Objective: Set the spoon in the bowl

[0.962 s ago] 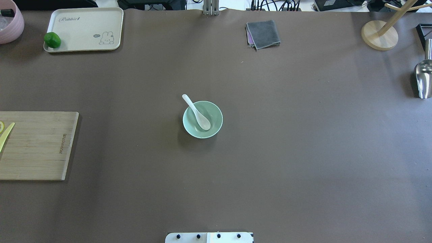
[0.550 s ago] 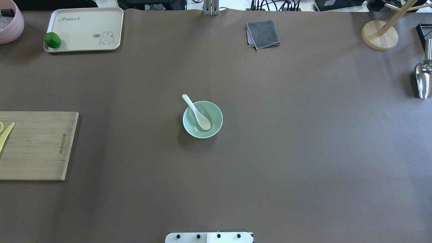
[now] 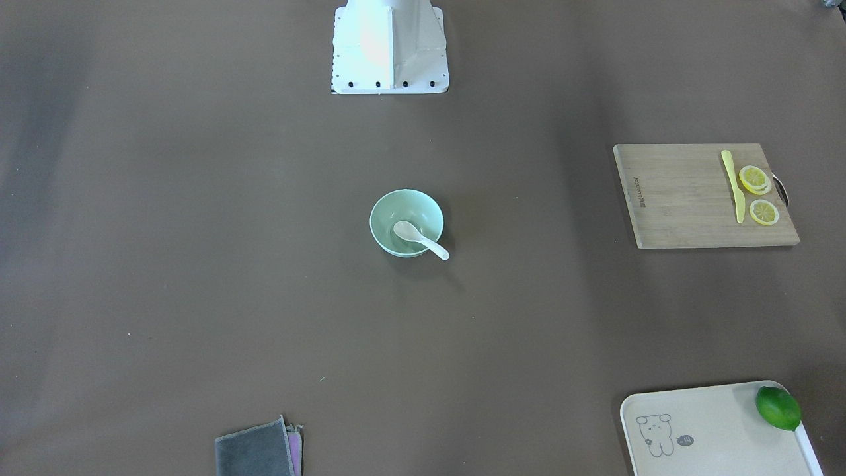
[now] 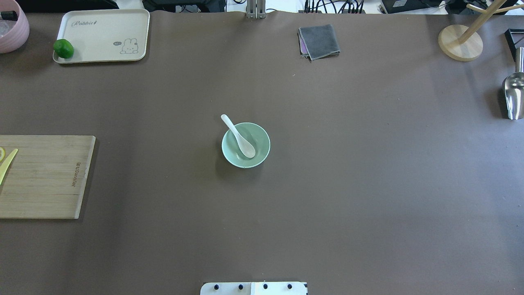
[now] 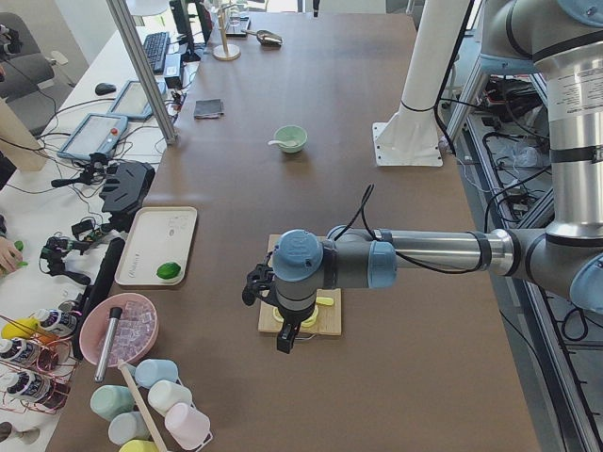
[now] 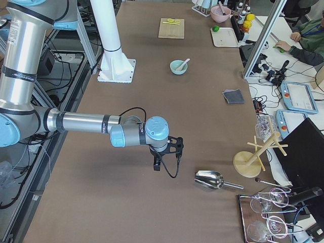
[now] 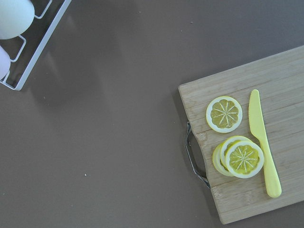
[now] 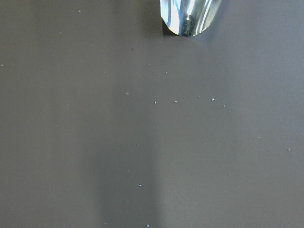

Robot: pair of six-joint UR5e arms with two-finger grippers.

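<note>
The white spoon [image 4: 239, 137] lies in the mint-green bowl [image 4: 263, 143] at the table's middle, scoop inside, handle leaning over the far-left rim. Both also show in the front-facing view, spoon [image 3: 420, 240] and bowl [image 3: 396, 203]. My left gripper [image 5: 292, 337] hangs over bare table just beside the cutting board, far from the bowl [image 5: 291, 138]. My right gripper [image 6: 166, 163] hangs over bare table near a metal scoop. Both show only in side views, so I cannot tell whether they are open or shut.
A wooden cutting board [image 4: 41, 176] with a yellow knife [image 3: 732, 187] and lemon slices [image 3: 753, 178] lies at the left. A tray [image 4: 102, 35] with a lime [image 4: 63, 48], a grey cloth [image 4: 319, 41], a wooden stand [image 4: 460, 43] and the metal scoop [image 4: 513, 96] line the far and right edges.
</note>
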